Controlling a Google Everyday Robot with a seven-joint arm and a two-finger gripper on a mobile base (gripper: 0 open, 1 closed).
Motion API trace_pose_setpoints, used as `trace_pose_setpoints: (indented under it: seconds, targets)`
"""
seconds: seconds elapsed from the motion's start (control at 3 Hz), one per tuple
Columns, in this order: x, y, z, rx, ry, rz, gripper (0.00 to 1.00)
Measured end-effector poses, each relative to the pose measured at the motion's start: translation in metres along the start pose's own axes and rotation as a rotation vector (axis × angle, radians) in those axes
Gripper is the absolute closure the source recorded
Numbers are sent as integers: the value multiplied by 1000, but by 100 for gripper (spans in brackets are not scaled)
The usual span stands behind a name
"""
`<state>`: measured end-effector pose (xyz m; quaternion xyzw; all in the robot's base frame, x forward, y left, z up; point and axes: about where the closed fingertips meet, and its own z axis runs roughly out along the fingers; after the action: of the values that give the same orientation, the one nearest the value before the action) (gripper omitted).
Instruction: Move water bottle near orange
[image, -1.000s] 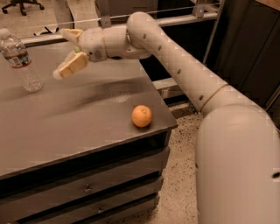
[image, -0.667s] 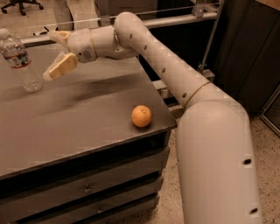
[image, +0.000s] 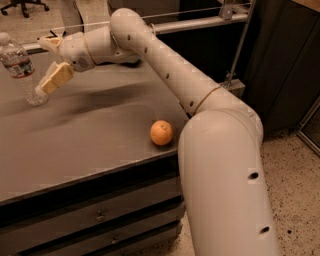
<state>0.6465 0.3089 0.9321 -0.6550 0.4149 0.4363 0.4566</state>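
The water bottle (image: 19, 69), clear with a white cap and a white-and-red label band, stands upright at the far left of the grey table (image: 90, 135). My gripper (image: 44, 65) is just right of the bottle, open, with one tan finger (image: 56, 79) low by the bottle's base and the other (image: 50, 43) higher behind. The bottle is not between the fingers. The orange (image: 161, 132) sits near the table's front right edge, well away from the bottle.
My white arm (image: 200, 100) reaches across the table from the right foreground. The table has drawers (image: 100, 215) below its front edge. A metal rail (image: 200, 22) runs behind the table. An office chair base (image: 22, 5) is at the top left.
My gripper has moved left across the table, closing in on the water bottle. The bottle and the orange have not moved.
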Motion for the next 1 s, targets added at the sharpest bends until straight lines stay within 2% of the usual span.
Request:
trace_pose_setpoints:
  seconds: [0.67, 1.0]
  targets:
    - [3, -8, 23, -14, 59, 5, 0]
    - [7, -15, 30, -10, 91, 28, 16]
